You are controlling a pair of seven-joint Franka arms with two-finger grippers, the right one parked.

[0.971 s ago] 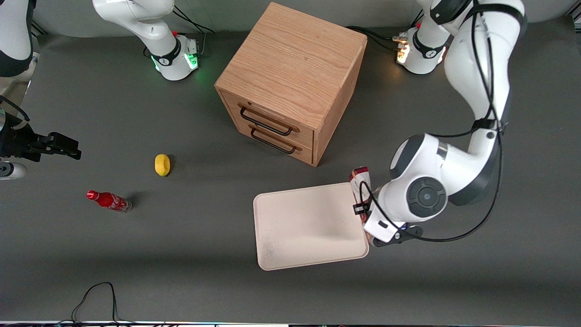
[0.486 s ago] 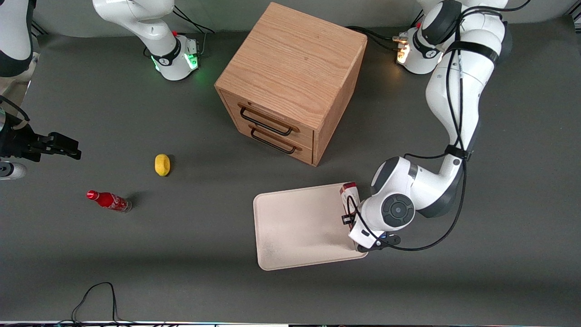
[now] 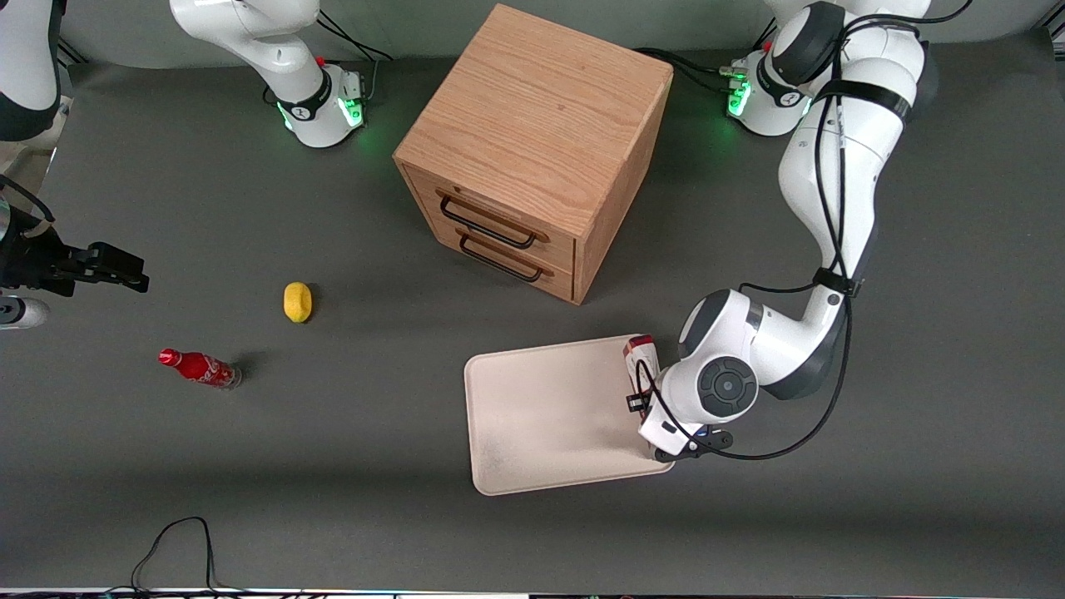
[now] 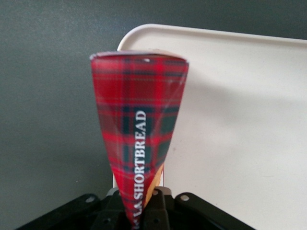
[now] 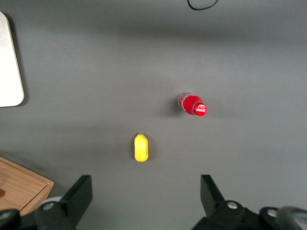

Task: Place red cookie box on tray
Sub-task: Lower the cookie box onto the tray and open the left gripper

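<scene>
Box: red cookie box (image 3: 642, 353) now over tray (image 3: 549, 416) edge nearest working arm, brought in from just off rim a second ago; no drift since half-second mark. Gripper (image 4: 144, 211) clamped on one end. Wrist view shows tartan face; front view hides grip.

The tray (image 3: 549, 416) lies on the desk (image 3: 349, 466), nearer the front camera than the drawer cabinet (image 3: 537, 150). The gripper (image 3: 645, 403) holds the cookie box (image 3: 641, 353) at the tray's edge toward the working arm's end. The lemon (image 3: 297, 301) and the bottle (image 3: 200, 368) lie toward the parked arm's end, the bottle nearer the camera.
</scene>
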